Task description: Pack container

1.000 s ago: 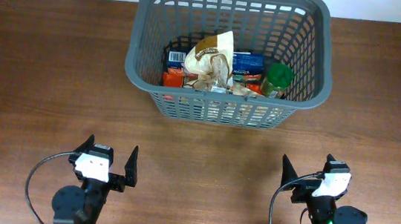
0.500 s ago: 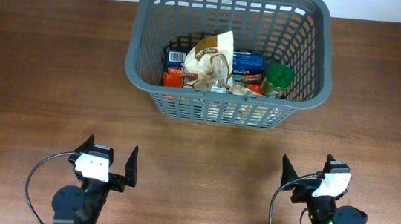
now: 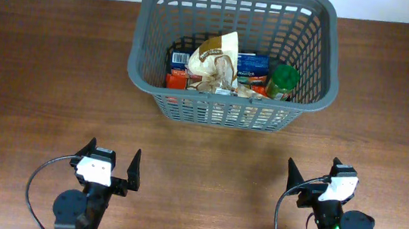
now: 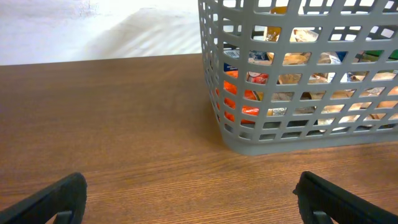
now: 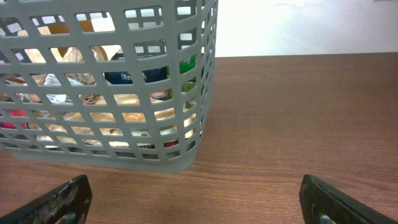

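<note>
The dark grey slotted basket (image 3: 228,109) stands at the back middle of the table. It holds several groceries: a tan crumpled bag (image 3: 214,58), a blue box (image 3: 253,66), a green-lidded jar (image 3: 284,79) and an orange pack (image 3: 176,77). My left gripper (image 3: 112,162) is open and empty near the table's front edge, left of the basket. My right gripper (image 3: 312,175) is open and empty at the front right. The basket's near wall shows in the left wrist view (image 4: 298,134) and in the right wrist view (image 5: 124,152).
The brown wooden table (image 3: 41,74) runs to a white wall at the back. Black cables loop beside both arm bases at the front edge.
</note>
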